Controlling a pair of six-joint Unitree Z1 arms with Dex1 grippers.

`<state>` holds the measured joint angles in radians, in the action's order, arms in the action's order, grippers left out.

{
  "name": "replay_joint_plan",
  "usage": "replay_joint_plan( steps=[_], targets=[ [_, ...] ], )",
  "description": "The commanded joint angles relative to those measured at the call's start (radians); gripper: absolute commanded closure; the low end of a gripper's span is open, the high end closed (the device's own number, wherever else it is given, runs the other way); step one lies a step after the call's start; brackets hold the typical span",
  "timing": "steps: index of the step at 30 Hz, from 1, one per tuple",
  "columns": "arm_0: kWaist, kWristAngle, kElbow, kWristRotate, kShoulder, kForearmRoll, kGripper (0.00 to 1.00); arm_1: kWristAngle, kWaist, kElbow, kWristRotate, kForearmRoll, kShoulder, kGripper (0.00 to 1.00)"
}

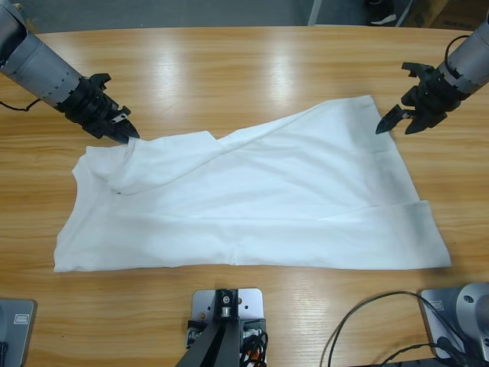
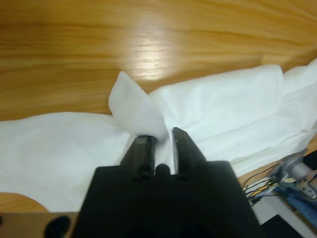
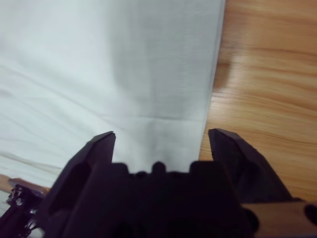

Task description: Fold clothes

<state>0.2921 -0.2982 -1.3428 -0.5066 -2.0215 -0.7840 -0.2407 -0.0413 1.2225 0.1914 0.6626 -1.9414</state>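
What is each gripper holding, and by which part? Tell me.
Left gripper pinches the white shirt by a raised fold at its edge; right gripper is open, holding nothing.

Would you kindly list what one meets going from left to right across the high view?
Left claw pinching the shirt's corner → white shirt spread on the wooden table → right claw, open at the shirt's far edge.

Shirt wholly within the high view's frame

Robotics lab: long wooden table, loose cables, grey floor beyond.
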Motion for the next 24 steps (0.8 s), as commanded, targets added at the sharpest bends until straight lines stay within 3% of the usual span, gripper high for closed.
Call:
replay_joint_plan(
  steps=[1,9,18,24],
  targets=[
    [0.04,0.099,0.03,0.094,-0.009,0.015,1.0,-0.002,-0.008,-0.034,-0.006,-0.008,0.035,0.225],
    [0.147,0.089,-0.015,0.252,0.089,0.008,1.0,-0.002,-0.009,-0.06,-0.006,-0.011,0.053,0.22],
    [0.222,-0.069,0.191,0.346,0.309,0.007,1.0,-0.001,-0.008,-0.083,-0.006,-0.019,0.062,0.22],
    [0.228,-0.165,0.279,0.374,0.28,-0.03,1.0,-0.002,-0.009,-0.104,-0.006,-0.034,0.062,0.216]
  ],
)
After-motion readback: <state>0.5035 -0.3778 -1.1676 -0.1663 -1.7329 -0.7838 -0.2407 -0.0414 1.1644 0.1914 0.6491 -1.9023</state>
